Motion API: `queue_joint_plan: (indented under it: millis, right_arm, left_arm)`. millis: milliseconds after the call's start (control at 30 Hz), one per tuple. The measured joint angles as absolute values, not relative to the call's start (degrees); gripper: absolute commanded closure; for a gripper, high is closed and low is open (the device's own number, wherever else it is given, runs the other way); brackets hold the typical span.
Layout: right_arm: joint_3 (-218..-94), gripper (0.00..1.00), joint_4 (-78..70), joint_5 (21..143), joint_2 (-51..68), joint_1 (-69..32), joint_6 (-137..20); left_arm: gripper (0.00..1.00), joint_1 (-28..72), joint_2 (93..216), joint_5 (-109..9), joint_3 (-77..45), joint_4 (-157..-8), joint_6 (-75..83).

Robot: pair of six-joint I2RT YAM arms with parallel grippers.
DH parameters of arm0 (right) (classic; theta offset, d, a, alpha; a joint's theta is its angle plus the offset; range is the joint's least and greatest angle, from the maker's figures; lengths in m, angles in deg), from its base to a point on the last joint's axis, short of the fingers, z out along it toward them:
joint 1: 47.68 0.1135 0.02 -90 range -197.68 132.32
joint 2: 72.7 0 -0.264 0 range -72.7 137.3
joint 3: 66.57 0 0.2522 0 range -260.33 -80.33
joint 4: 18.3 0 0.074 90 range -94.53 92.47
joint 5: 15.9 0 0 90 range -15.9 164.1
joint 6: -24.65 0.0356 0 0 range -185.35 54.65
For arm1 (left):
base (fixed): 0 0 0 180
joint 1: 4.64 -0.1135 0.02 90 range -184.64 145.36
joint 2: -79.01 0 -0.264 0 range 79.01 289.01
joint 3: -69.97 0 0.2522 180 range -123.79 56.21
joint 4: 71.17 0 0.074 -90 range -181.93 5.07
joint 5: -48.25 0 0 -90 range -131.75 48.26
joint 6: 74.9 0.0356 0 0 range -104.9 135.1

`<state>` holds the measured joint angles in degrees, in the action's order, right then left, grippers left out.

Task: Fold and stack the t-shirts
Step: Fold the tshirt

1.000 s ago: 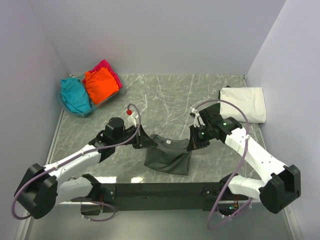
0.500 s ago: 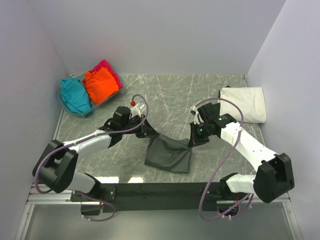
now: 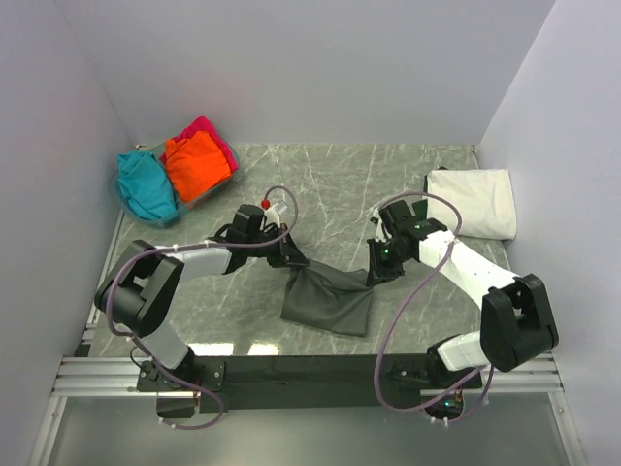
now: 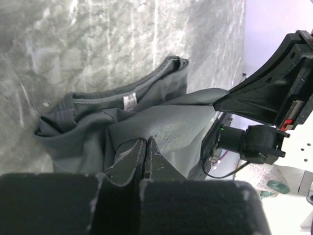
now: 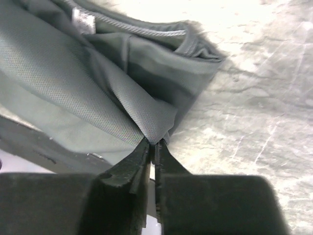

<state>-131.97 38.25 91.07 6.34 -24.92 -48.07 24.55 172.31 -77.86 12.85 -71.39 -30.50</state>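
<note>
Mainly, marble table offered open room toward the far wall. Dark grey t-shirt lay near-centre, top edge raised btwn both arms, prob. to carry it over for a fold. White t-shirt sat folded far right. Left gripper & right gripper each clamped that edge.

The magenta t-shirt is lying mostly hidden behind the orange t-shirt. The neck label on the dark grey t-shirt is appearing too blurred to read.
</note>
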Motion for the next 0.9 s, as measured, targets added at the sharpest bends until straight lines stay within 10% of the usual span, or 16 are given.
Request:
queue_joint_plan:
  millis: [233, 567, 900]
  right_arm:
    - [-132.0, 0.41, 37.2, 86.4, 5.5, -26.5, -46.4]
    - [-133.9, 0.39, 37.1, 85.2, -4.3, -26.6, -45.4]
    - [-129.0, 0.39, 32.0, 92.4, -3.8, -24.2, -43.0]
  left_arm:
    - [0.93, 24.1, 173.2, -75.3, 10.1, -73.0, -29.3]
    - [0.49, 23.9, 167.5, -69.4, 8.0, -77.3, -26.2]
    - [0.48, 33.1, 159.5, -59.0, 6.7, -80.3, -25.5]
